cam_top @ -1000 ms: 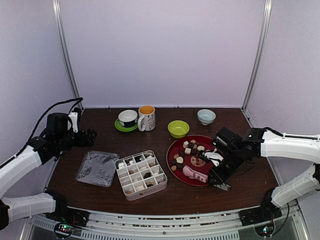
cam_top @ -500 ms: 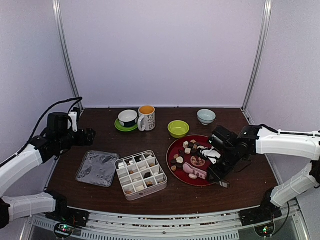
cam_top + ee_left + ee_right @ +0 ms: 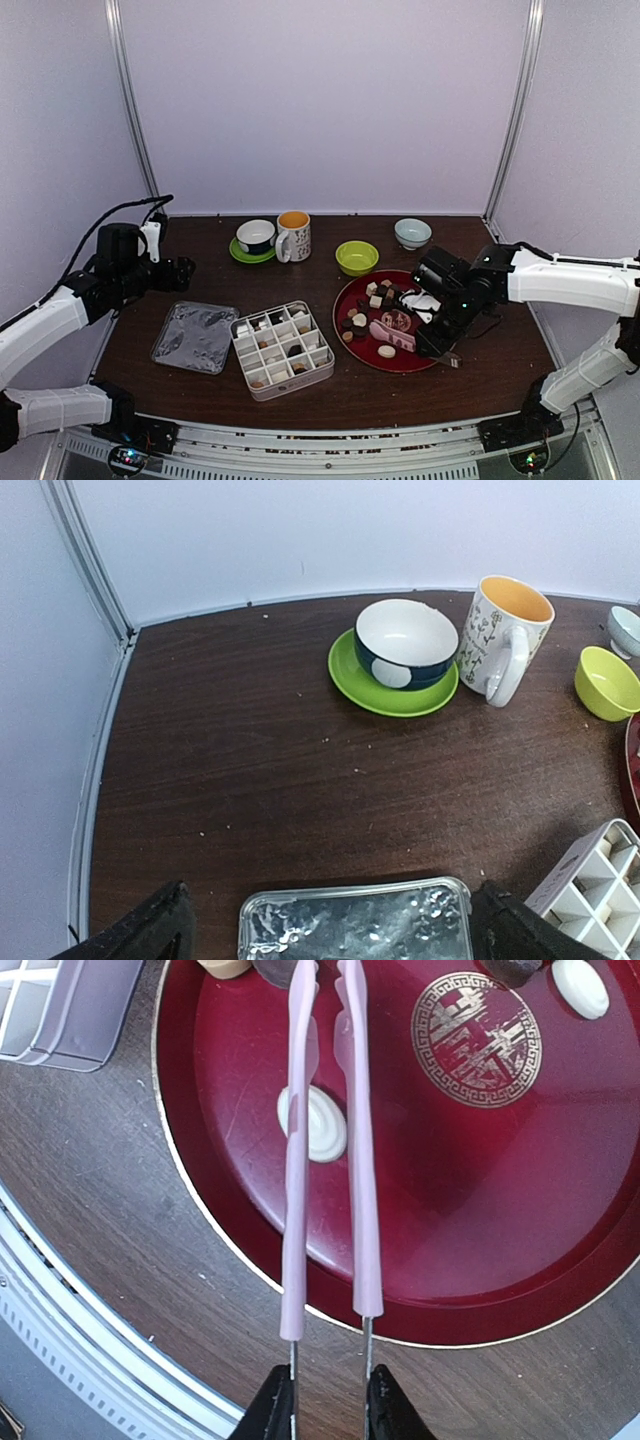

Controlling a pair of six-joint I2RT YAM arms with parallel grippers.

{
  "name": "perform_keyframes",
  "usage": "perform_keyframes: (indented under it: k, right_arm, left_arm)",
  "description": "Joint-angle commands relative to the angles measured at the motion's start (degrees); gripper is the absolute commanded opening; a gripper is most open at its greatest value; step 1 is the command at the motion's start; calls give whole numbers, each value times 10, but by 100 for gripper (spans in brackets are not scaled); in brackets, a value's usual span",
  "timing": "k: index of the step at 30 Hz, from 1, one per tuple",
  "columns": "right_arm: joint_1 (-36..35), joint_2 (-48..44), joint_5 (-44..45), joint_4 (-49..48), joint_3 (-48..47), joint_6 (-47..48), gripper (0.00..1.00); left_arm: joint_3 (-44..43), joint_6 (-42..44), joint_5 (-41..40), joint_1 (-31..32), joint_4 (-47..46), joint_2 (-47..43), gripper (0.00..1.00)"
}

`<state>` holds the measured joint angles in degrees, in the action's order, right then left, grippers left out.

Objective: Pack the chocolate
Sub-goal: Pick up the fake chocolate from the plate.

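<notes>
Pink tongs, clamped in the right tool, hang over the red plate bearing most chocolate, some in the divided box; left tool gapes wide above the counter.

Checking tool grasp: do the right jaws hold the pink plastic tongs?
Yes, the right jaws clamp the pink plastic tongs over the round red plate.

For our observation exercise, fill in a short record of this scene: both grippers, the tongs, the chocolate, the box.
Left gripper: open, empty, near the lid
Right gripper: shut on the tongs
Tongs: above a white chocolate on the plate
Box: partly filled, beside the lid
</notes>
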<state>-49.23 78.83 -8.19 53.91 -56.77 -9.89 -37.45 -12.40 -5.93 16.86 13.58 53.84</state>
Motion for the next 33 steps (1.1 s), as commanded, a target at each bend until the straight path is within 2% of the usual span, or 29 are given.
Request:
perform_keyframes:
  k: [1, 7, 11, 15, 18, 24, 28, 30, 33]
  right_arm:
    - [-4, 5, 39, 16, -15, 11, 25]
    - [-11, 2, 42, 21, -16, 6, 25]
    - [-15, 3, 40, 20, -15, 6, 25]
    - [-18, 18, 50, 18, -15, 9, 25]
    - [-20, 23, 50, 12, -15, 6, 24]
    - [-23, 16, 35, -1, -10, 1, 24]
    - [-25, 19, 28, 3, -8, 5, 24]
    - [-27, 18, 31, 7, -10, 7, 24]
    - [-27, 24, 39, 12, -12, 9, 25]
  left_arm:
    - [22, 42, -2, -4, -67, 1, 98]
    - [69, 85, -65, -4, -155, -3, 95]
    - [99, 100, -105, -5, -240, 16, 97]
    - [67, 123, -134, -10, -230, 70, 98]
    - [75, 155, -157, -16, -279, 82, 98]
    - [153, 172, -96, -83, -447, 94, 98]
    - [190, 191, -77, -102, -566, 147, 97]
    - [176, 200, -78, -104, -550, 161, 95]
    - [188, 220, -80, -106, -611, 181, 95]
